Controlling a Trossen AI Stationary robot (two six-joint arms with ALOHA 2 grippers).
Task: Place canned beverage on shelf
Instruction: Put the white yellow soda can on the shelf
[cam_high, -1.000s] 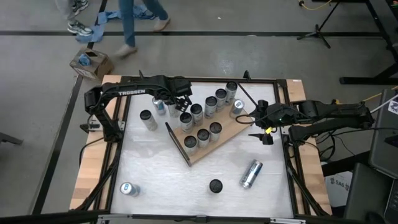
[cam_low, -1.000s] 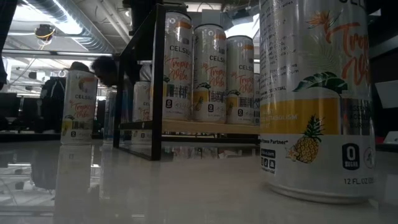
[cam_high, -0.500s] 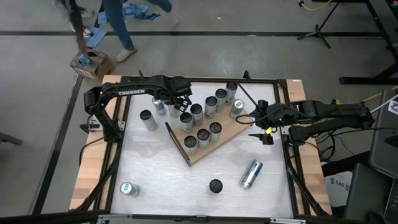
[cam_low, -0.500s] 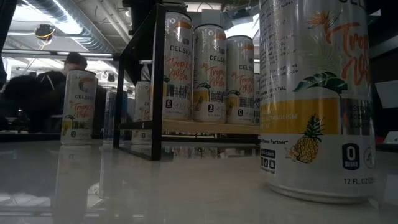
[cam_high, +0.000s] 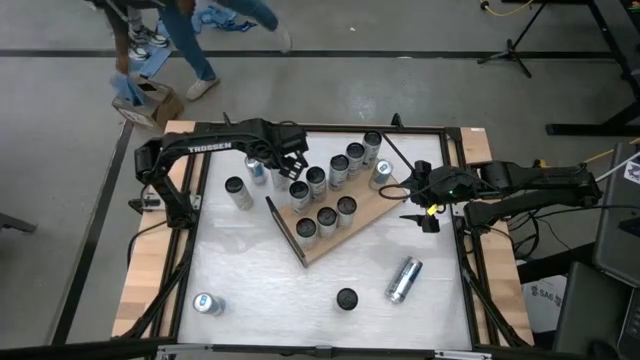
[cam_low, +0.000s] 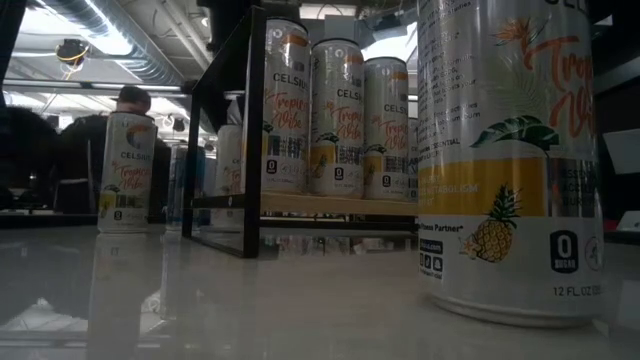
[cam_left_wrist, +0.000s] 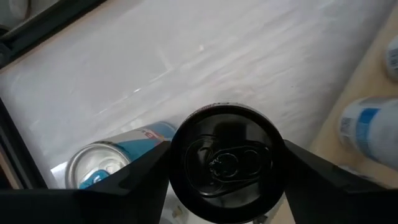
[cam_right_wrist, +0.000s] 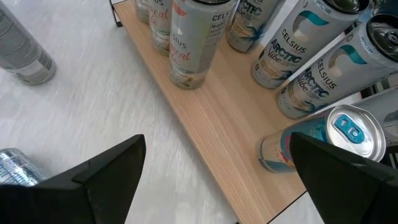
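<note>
The shelf (cam_high: 365, 218) is a light wood board with a dark panel (cam_high: 285, 232) at one end; several cans stand on it. My left gripper (cam_high: 284, 165) is at the shelf's far left corner, shut on an upright black-topped can (cam_left_wrist: 224, 158). A blue can (cam_left_wrist: 109, 169) with a silver top sits close beside it. My right gripper (cam_high: 421, 207) hangs open by the shelf's right end, and in its wrist view (cam_right_wrist: 217, 146) nothing lies between the fingers. My left gripper pinches the black-topped can by two opposite sides of its upper wall (cam_left_wrist: 176, 163), just under the rim, between its two fingers (cam_left_wrist: 134, 183). The fingers come steeply from above. The can stands upright; its own body hides whether its base is on the table.
Loose cans stand on the white table: one left of the shelf (cam_high: 237, 190), one at the near left (cam_high: 207, 304), a black-topped one near the front (cam_high: 346, 298). A silver can (cam_high: 403, 279) lies on its side. A person (cam_high: 170, 35) bends over a box beyond the far edge.
On the table nothing has visibly moved. The person beyond the far edge has bent down to the box on the floor.
</note>
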